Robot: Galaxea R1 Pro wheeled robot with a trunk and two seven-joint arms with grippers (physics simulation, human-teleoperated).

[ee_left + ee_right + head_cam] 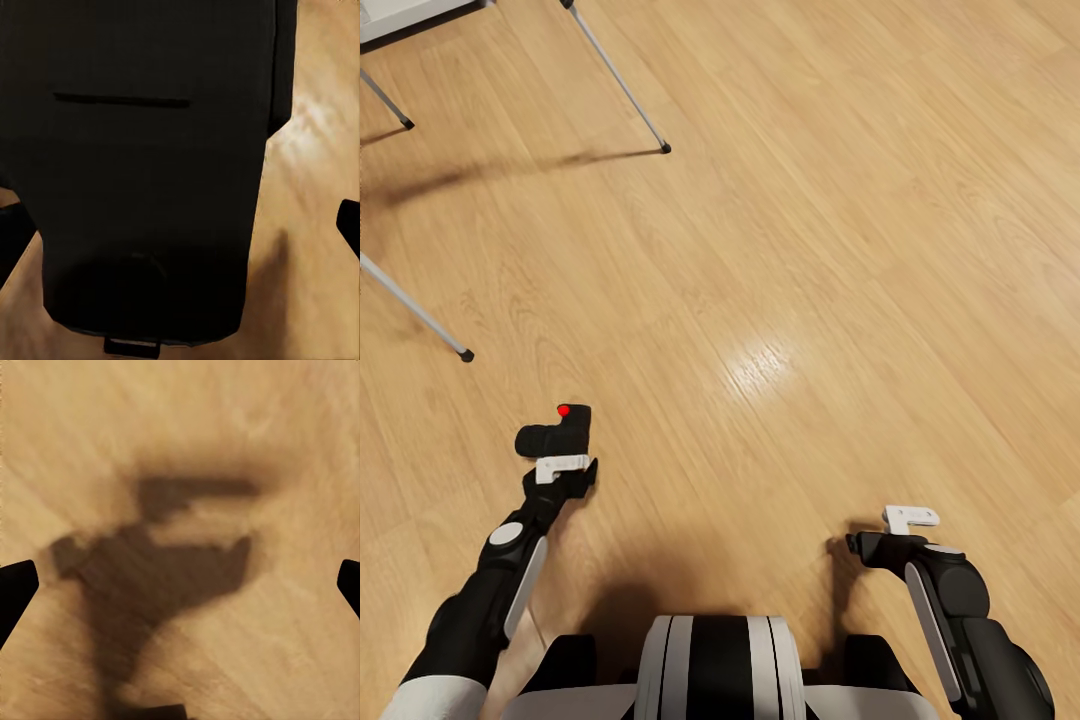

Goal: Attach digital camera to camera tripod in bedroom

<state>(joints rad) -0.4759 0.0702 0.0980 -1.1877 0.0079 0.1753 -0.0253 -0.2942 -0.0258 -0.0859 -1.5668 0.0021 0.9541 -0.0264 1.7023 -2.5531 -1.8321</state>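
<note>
The digital camera (555,432), a chunky black body with a red dot on top, sits just beyond my left gripper (565,465) over the wood floor. In the left wrist view the camera (150,187) lies very close between the fingertips (349,225), which stand wide apart. Floor shows between the camera's side and that tip. I cannot tell whether the camera rests on the floor. Three silver legs of the camera tripod (620,85) with black feet reach in at the upper left; its head is out of view. My right gripper (872,545) hangs open and empty over bare floor (180,589).
Light wood plank floor (840,250) stretches ahead and to the right. One tripod foot (465,354) lies a short way beyond the camera to the left. A pale furniture edge (410,15) cuts the top left corner. My trunk (720,670) is at the bottom.
</note>
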